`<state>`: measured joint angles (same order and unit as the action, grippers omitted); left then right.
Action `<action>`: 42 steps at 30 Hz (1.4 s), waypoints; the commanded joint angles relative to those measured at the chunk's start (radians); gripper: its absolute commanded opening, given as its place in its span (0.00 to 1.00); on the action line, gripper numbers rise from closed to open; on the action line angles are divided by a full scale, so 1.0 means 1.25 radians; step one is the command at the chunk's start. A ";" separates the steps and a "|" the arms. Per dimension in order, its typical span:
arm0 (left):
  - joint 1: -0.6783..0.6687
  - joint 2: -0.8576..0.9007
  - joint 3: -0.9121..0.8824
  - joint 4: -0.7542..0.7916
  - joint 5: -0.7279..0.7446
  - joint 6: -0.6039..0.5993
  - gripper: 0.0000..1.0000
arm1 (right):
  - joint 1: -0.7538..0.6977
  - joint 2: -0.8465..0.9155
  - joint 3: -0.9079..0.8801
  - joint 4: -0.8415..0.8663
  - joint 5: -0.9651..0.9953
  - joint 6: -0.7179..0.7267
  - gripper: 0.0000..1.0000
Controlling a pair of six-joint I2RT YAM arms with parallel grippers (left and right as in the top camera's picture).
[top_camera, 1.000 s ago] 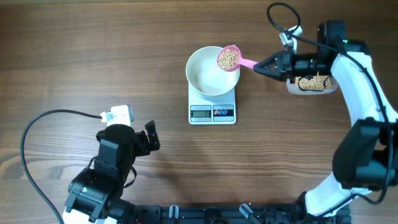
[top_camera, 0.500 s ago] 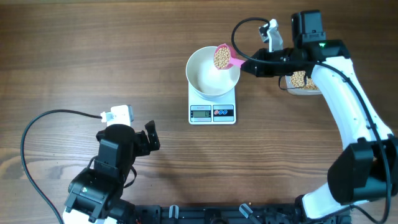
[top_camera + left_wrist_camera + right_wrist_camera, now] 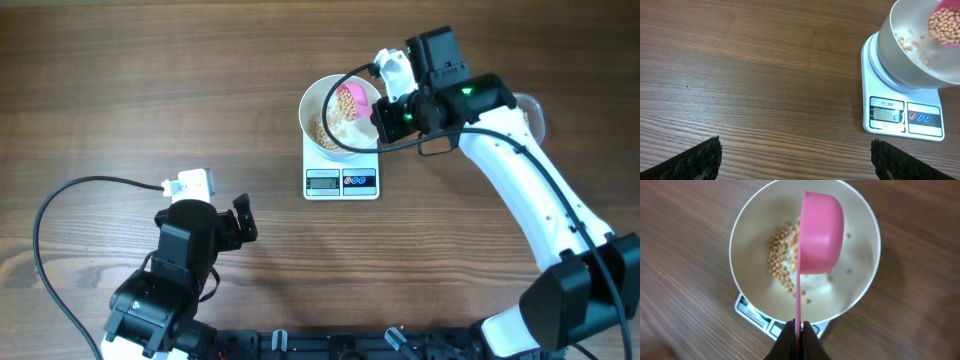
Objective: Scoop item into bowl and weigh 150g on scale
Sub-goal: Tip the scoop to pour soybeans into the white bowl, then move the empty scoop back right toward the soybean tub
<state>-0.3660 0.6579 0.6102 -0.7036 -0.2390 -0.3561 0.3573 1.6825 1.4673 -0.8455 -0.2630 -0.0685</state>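
The white bowl (image 3: 309,108) stands on the white scale (image 3: 341,181) at the table's back centre. My right gripper (image 3: 386,116) is shut on the thin handle of a pink scoop (image 3: 350,100), which is tipped on its side over the bowl. Tan beans (image 3: 780,264) lie and tumble inside the bowl (image 3: 741,282) beneath the scoop (image 3: 821,232). In the left wrist view, beans (image 3: 943,24) still fill the tilted scoop above the bowl (image 3: 900,56) and scale (image 3: 905,118). My left gripper (image 3: 241,222) rests open near the front left, far from the scale, with nothing between its fingers (image 3: 710,152).
A clear tub (image 3: 534,116) peeks out behind my right arm at the back right. A white wrist camera (image 3: 190,183) and its black cable (image 3: 70,195) are mounted on the left arm. Bare wood surrounds the scale.
The right arm swung left from the tub to the bowl with the loaded scoop, then rolled it over. Beans now lie in the bowl. The left arm stayed still.
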 commanded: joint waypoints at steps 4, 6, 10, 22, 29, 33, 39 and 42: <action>0.005 -0.002 -0.005 0.002 -0.010 0.009 1.00 | 0.068 -0.025 0.020 0.003 0.195 -0.074 0.04; 0.005 -0.002 -0.005 0.002 -0.010 0.009 1.00 | 0.094 -0.025 0.020 0.003 0.258 -0.080 0.04; 0.005 -0.002 -0.005 0.002 -0.010 0.009 1.00 | 0.153 -0.025 0.020 0.001 0.368 -0.135 0.04; 0.005 -0.002 -0.005 0.002 -0.010 0.009 1.00 | 0.246 -0.030 0.020 0.027 0.487 -0.155 0.04; 0.005 -0.002 -0.005 0.002 -0.010 0.009 1.00 | 0.224 -0.048 0.021 0.027 0.333 -0.045 0.04; 0.005 -0.002 -0.005 0.002 -0.010 0.009 1.00 | 0.093 -0.119 0.022 0.022 0.081 -0.002 0.04; 0.005 -0.002 -0.005 0.002 -0.010 0.009 1.00 | -0.245 -0.177 0.022 -0.077 -0.077 -0.073 0.04; 0.005 -0.002 -0.005 0.002 -0.010 0.009 1.00 | -0.384 -0.175 0.021 -0.119 -0.006 -0.072 0.04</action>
<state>-0.3660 0.6579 0.6102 -0.7036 -0.2390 -0.3561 -0.0139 1.4712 1.4750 -0.9779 -0.2916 -0.1322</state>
